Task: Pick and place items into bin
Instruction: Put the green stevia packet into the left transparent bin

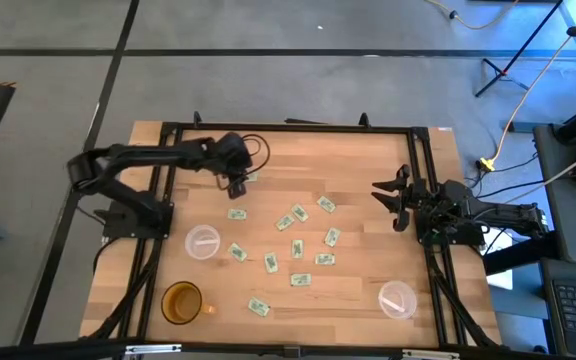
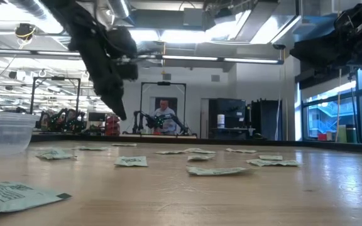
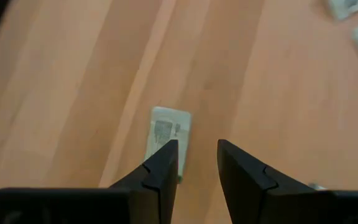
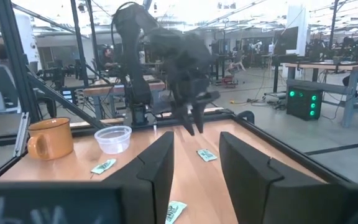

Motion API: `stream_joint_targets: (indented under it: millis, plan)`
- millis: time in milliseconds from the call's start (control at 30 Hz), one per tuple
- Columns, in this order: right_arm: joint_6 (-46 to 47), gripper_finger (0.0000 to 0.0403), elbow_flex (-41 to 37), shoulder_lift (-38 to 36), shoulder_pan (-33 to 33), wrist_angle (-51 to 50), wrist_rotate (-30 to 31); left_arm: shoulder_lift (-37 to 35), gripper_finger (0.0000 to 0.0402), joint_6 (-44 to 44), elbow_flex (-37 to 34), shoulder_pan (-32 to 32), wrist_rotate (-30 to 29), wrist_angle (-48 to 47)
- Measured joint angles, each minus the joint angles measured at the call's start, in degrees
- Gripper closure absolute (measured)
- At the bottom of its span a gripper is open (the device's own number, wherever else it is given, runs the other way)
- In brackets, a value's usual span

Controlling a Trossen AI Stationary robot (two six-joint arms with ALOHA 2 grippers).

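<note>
clearly the left pincer (image 1: 236, 186) hangs released over one packet (image 3: 168, 134) near the desk's (image 1: 368, 290) far edge, nothing held. the other packets (image 1: 298, 250) lie scattered mid-desk. they look light, thin and limp; pinching across a short edge seems best. print on them is unreadable. the right pincer (image 1: 393, 199) waits, released.

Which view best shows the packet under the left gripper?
The left wrist view: the packet fills mid-frame just beyond the open left gripper. In the high view it is a speck beside the arm; the others don't single it out.
</note>
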Motion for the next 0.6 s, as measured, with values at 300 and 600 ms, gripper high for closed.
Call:
stream_joint_targets:
  millis: [300, 600]
  plan:
    - [0.1, 0.0270, 0.0, 0.0, 0.0, -3.0, 0.0, 10.8, 0.0295, 0.0, 4.3, 0.9, -0.5, 0.9]
    - [0.1, 0.0270, 0.0, 0.0, 0.0, -3.1, 0.0, 14.8, 0.0307, 0.0, 4.9, 0.9, -2.0, 1.5]
